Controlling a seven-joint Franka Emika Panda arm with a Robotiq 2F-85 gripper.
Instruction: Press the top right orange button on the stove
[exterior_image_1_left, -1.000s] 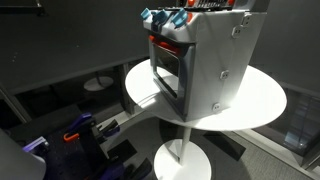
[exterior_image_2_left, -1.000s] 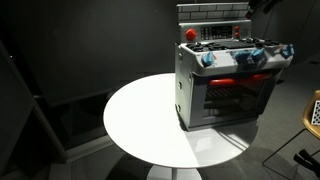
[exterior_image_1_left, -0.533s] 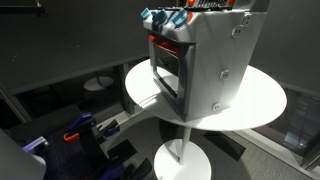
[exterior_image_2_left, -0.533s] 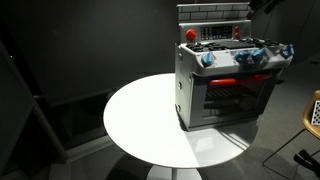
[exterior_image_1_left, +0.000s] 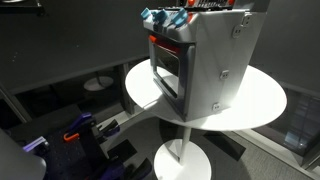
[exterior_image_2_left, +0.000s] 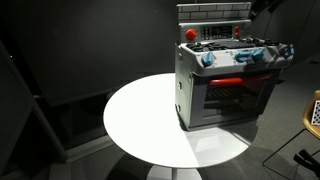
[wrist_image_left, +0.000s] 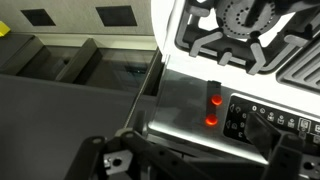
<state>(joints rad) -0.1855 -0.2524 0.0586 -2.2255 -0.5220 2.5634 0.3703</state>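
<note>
In the wrist view, the dark, hard-edged body of the gripper (wrist_image_left: 200, 168) is seen along the lower edge. Its fingers are seen with a wide gap between them, so the jaws are parted. Nothing is seen held in it.

Just beyond it, the top of the stove (wrist_image_left: 185, 105) is shown as a smooth, brushed grey metal strip. Two small round orange-red buttons (wrist_image_left: 213, 110) are set into the strip close together, beside a black control panel (wrist_image_left: 270, 122). Further on, a black ribbed burner grate (wrist_image_left: 245, 30) with a round centre is seen.

In both exterior views the stove (exterior_image_2_left: 225, 85) is seen as a boxy sheet-metal body standing upright, its long axis vertical, on a round white table (exterior_image_2_left: 140, 125) with a smooth matte top. In an exterior view the dark glass door (exterior_image_1_left: 167, 68) is turned to the left, and a plain grey side panel with bolts faces the camera. Blue knobs (exterior_image_2_left: 240, 57) are lined along the front edge above the door. A red button (exterior_image_2_left: 190, 34) sits at a rear top corner.
</note>
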